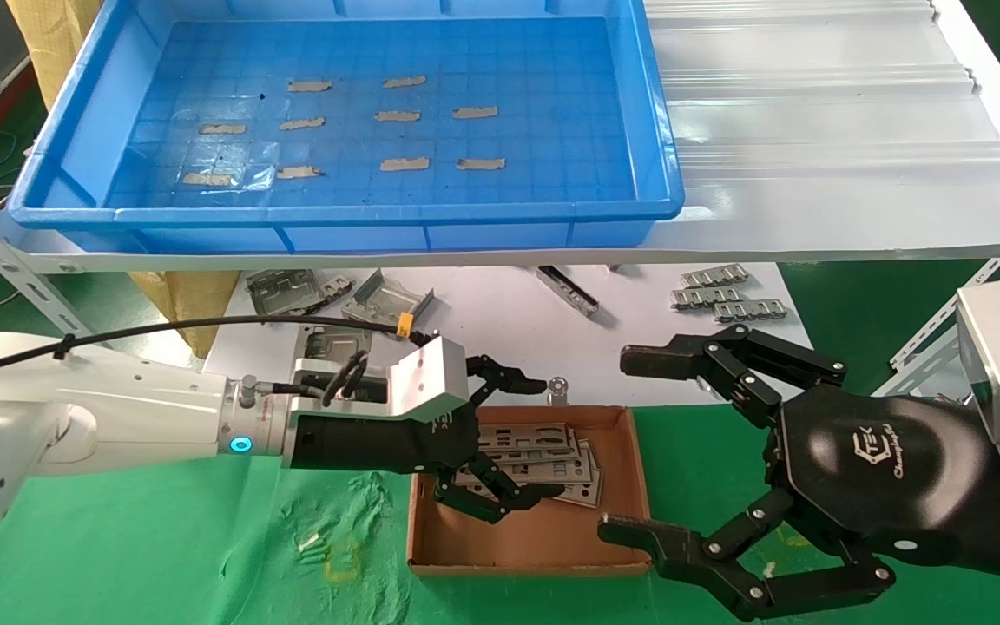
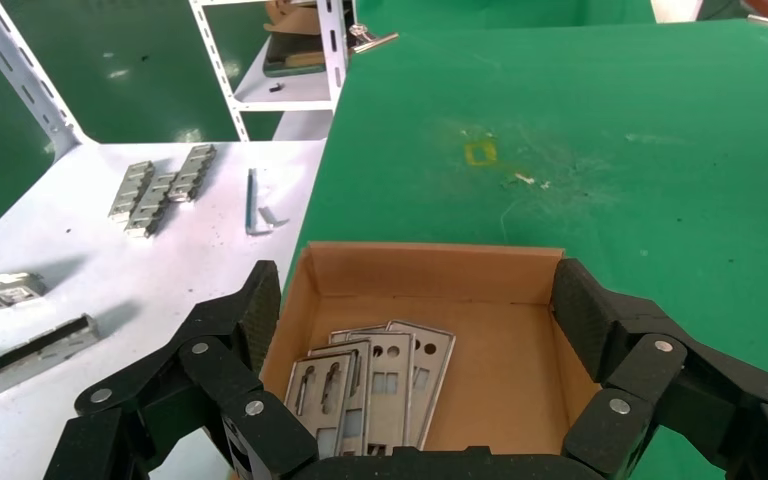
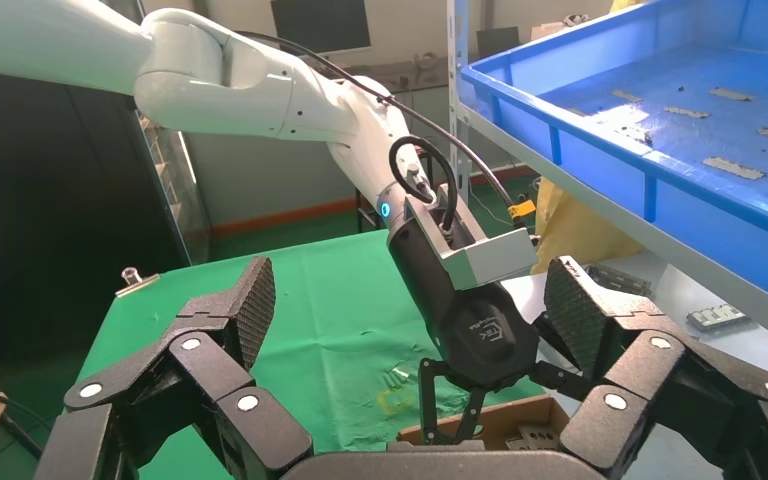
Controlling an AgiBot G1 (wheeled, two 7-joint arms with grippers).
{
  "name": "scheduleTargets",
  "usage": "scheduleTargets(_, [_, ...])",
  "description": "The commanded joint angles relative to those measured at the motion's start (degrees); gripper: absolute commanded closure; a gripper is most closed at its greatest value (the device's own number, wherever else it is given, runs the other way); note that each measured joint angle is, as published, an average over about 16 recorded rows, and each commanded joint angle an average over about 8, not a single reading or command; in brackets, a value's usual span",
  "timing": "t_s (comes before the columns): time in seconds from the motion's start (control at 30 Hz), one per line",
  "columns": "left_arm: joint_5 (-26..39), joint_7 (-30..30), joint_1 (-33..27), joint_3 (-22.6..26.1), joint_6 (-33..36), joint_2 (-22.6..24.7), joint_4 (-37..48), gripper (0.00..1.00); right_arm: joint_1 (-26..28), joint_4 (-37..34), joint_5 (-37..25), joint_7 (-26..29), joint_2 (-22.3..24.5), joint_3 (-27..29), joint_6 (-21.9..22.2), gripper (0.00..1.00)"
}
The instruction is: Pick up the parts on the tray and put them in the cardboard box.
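The blue tray (image 1: 335, 213) sits on the upper shelf; only tan tape strips (image 1: 404, 163) show on its floor, and no plates. The cardboard box (image 1: 535, 564) lies on the green cloth below, with several silver-grey plates (image 1: 543, 451) overlapping in its left half. My left gripper (image 1: 543, 438) is open and empty, hovering over the box and plates. The left wrist view shows the box (image 2: 430, 268) and the plates (image 2: 385, 380) between the spread left gripper (image 2: 420, 300). My right gripper (image 1: 630, 444) is open and empty, just right of the box.
Bent grey brackets (image 1: 292, 291) and small metal pieces (image 1: 726, 295) lie on the white surface behind the box. A white shelf edge (image 1: 500, 253) overhangs them. A metal rack post (image 1: 943, 325) stands at the right. Green cloth (image 1: 205, 538) covers the table.
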Motion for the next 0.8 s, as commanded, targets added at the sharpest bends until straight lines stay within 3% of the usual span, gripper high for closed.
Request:
scheduleTargets(0.03, [0.4, 0.3, 0.0, 0.3, -0.4, 0.2, 0.0, 0.00, 0.0, 0.0, 0.0, 0.0, 0.0, 0.0, 0.0, 0.00])
scheduleTargets(0.8, [-6.4, -13.5, 10.1, -9.7, 0.3, -13.6, -23.1, 0.00, 0.0, 0.0, 0.0, 0.0, 0.0, 0.0, 0.0, 0.00])
